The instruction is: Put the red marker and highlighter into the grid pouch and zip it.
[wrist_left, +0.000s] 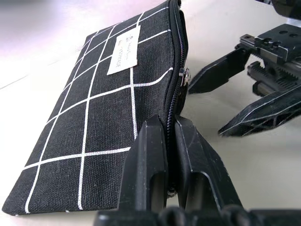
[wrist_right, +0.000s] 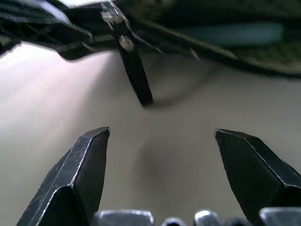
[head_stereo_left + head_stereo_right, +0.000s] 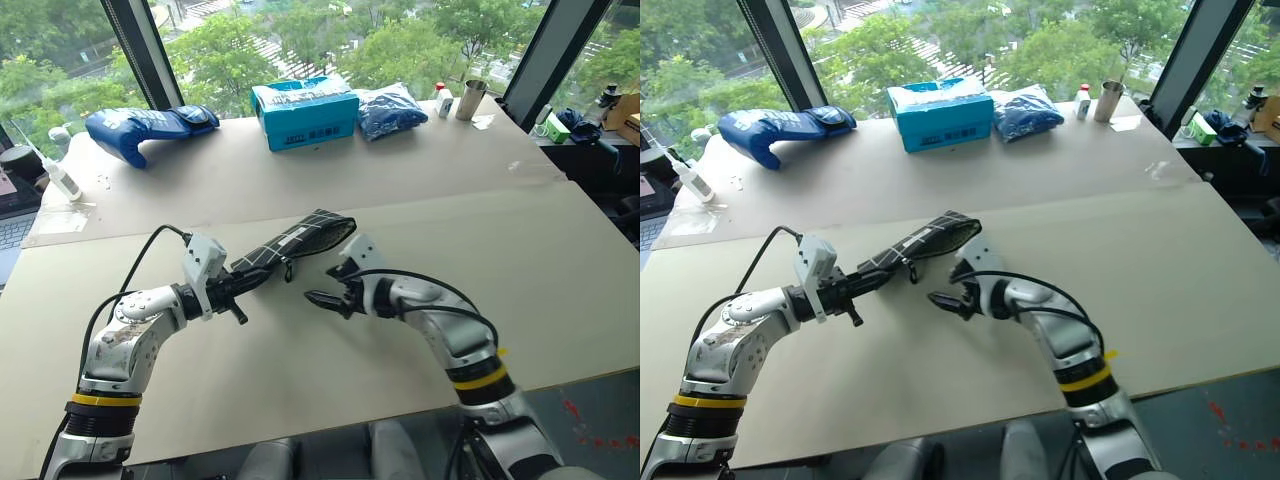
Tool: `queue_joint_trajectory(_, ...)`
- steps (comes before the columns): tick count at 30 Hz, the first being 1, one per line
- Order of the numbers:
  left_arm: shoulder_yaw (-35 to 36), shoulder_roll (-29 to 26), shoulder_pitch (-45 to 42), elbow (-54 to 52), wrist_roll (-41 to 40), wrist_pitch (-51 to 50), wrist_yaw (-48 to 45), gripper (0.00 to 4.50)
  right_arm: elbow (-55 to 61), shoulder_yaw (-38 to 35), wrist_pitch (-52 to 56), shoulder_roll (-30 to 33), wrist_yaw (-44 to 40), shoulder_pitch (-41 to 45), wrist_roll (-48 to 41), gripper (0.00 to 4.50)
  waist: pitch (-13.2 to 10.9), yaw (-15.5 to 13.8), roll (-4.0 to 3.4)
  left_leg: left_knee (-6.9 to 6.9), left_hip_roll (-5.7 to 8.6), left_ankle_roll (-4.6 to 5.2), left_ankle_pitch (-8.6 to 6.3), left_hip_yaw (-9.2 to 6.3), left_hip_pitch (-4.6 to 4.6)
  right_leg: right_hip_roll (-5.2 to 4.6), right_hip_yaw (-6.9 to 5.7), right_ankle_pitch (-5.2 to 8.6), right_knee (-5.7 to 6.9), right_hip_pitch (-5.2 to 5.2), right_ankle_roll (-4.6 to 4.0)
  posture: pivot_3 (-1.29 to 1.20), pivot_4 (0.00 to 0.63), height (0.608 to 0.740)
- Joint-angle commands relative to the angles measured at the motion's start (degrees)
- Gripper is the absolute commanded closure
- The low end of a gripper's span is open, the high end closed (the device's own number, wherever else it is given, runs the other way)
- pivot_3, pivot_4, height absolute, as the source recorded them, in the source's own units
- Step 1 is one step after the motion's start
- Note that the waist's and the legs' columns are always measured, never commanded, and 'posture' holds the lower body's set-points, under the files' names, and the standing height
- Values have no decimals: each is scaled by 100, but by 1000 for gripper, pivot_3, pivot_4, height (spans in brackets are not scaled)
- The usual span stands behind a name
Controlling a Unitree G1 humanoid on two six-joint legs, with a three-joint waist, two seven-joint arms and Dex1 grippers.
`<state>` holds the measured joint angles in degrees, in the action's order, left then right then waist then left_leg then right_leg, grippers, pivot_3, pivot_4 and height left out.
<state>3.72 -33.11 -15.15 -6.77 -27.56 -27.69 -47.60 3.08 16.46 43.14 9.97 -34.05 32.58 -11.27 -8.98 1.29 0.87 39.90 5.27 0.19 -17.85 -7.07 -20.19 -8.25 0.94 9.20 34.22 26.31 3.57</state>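
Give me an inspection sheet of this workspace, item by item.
Surface: pale beige table, bare in front of the arms.
Job's things: black fabric grid pouch with white lines, held off the table; its zipper pull strap hangs down; something pale green shows inside the opening. Red marker: nothing seen.
Clutter: blue padded bag, teal cardboard box, blue plastic packet, small white bottle and metal cup along the far edge; clear bottle at the left edge.
Grippers: left gripper shut on the pouch's zipper edge; right gripper open, beside the pouch, holding nothing.
Cables: black cable looping over the left arm.
Surroundings: windows with trees outside.
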Motion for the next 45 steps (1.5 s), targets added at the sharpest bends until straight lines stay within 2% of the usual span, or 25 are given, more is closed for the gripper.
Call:
queue_joint_trajectory(1, 166, 29, -72, -121, -121, -3, 32, 4500, -41, 100, 5, -140, 57, 230, 34, 557, 0, -9, 0, 0, 1, 0, 0, 0, -1, 0, -1, -2, 0, 0, 3, 0, 150, 740)
queue_joint_trajectory(8, 143, 61, -42, -156, -136, 13, 86, 4500, -578, 291, -315, -309, 49, 541, 214, 557, 0, 68, 0, -3, 5, 0, 0, 0, 0, 4, -7, -5, 19, 2, 2, 0, 150, 740)
queue_joint_trajectory(10, 130, 79, -27, -176, -138, 15, 100, 4500, -749, 259, -394, -429, 96, 638, 216, 940, 0, 103, 0, -3, 5, 0, 0, 0, 0, 4, -7, -5, 22, 3, 2, 0, 150, 740)
queue_joint_trajectory(16, 112, 114, 9, -222, -138, 6, 133, 4500, -1137, 224, -608, -601, 144, 820, 305, 2963, 0, 133, 0, -5, 4, 0, -1, -1, 0, 4, -7, -5, 33, 9, 2, 0, 150, 740)
queue_joint_trajectory(17, 116, 115, 20, -223, -138, 10, 134, 4500, -1126, 223, -618, -588, 130, 807, 309, 3195, 0, 134, -1, -5, 4, 0, -1, -1, 0, 4, -7, -5, 33, 9, 2, 0, 150, 740)
queue_joint_trajectory(18, 117, 117, 33, -226, -137, 15, 135, 4500, -1096, 220, -624, -565, 108, 786, 310, 3703, 0, 134, -1, -4, 4, 0, -1, -1, 0, 3, -7, -5, 33, 9, 2, 0, 150, 740)
queue_joint_trajectory(20, 115, 120, 49, -224, -134, 26, 138, 4500, -982, 200, -617, -488, 37, 730, 280, 4325, 0, 134, -1, -4, 4, 0, -1, -1, -1, 3, -7, -5, 33, 9, 2, 0, 150, 740)
queue_joint_trajectory(21, 113, 122, 48, -217, -131, 30, 141, 4500, -915, 181, -593, -443, -5, 705, 251, 4461, 0, 133, -1, -4, 4, 0, -1, -1, 0, 3, -7, -5, 34, 9, 2, 0, 150, 740)
queue_joint_trajectory(28, 95, 151, 32, -181, -117, 56, 149, 4500, -186, -63, -319, 179, -488, 521, -8, 4461, 0, 128, -1, -4, 4, 1, -1, -1, 0, 3, -7, -5, 33, 9, 2, 0, 150, 740)
queue_joint_trajectory(32, 80, 174, 48, -171, -106, 73, 143, 4500, 442, -157, -375, 1492, -1449, 112, -156, 4461, 0, 56, 0, -3, 7, 3, -2, -2, -2, 0, -9, -5, 29, 5, 3, 0, 150, 740)
queue_joint_trajectory(35, 80, 188, 48, -161, -95, 84, 126, 4500, 45, -414, -763, 2393, -1538, 0, 139, 4461, 0, 27, 0, -1, 11, 8, -5, 1, -2, -1, -13, -6, -5, -6, 6, 0, 150, 740)
queue_joint_trajectory(38, 94, 176, 43, -123, -80, 121, 93, 4500, -446, -609, -1065, 2944, -1529, 26, 320, 4461, 0, 19, 0, -1, 9, 8, -5, 17, 0, -2, -9, -7, -13, -3, 6, 0, 150, 740)
queue_joint_trajectory(41, 88, 160, 22, -41, -28, 217, 46, 4500, -734, -772, -1272, 3263, -1671, 13, 317, 4461, 0, 43, 1, -4, -2, 8, -5, 66, 7, 2, -10, -8, -13, -2, 4, 0, 150, 740)
queue_joint_trajectory(43, 76, 162, -11, 13, -11, 277, 15, 4500, -793, -846, -1359, 3215, -1597, 44, 274, 4461, -1, 42, 1, -4, -7, 9, -5, 76, 6, 2, -9, -9, -14, -2, 2, 0, 150, 740)
queue_joint_trajectory(45, 56, 177, -51, 72, -20, 356, -36, 4500, -791, -886, -1339, 3090, -1543, 84, 180, 3993, -1, 27, 1, -3, -7, 10, -6, 78, 6, 1, -8, -11, -14, -3, 1, 0, 150, 740)
